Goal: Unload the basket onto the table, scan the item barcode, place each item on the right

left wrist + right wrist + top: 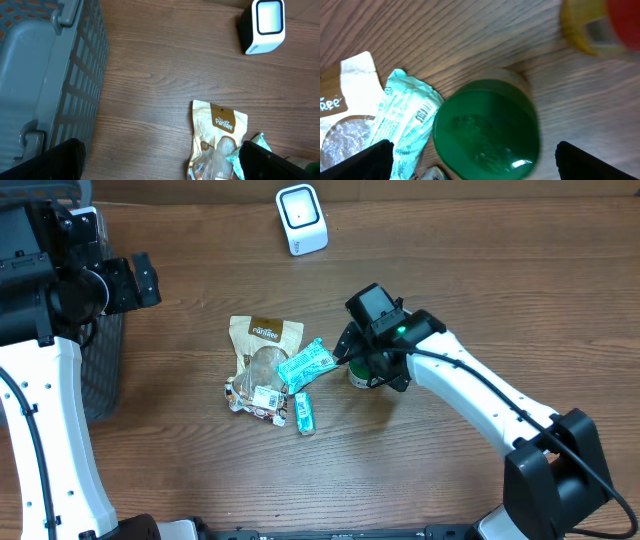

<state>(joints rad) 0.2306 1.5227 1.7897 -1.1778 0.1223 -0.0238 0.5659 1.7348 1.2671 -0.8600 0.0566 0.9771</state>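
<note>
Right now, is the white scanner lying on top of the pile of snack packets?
No, the white scanner stands alone on the bare table, well apart from the snack packets.

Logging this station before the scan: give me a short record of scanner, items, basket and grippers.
scanner: white, far side, apart from the items
items: tan pouch, teal wrapper, small bar piled; green-lidded jar beside them
basket: grey, by the left arm
left gripper: open, empty, near basket
right gripper: open over jar, not closed on it
</note>
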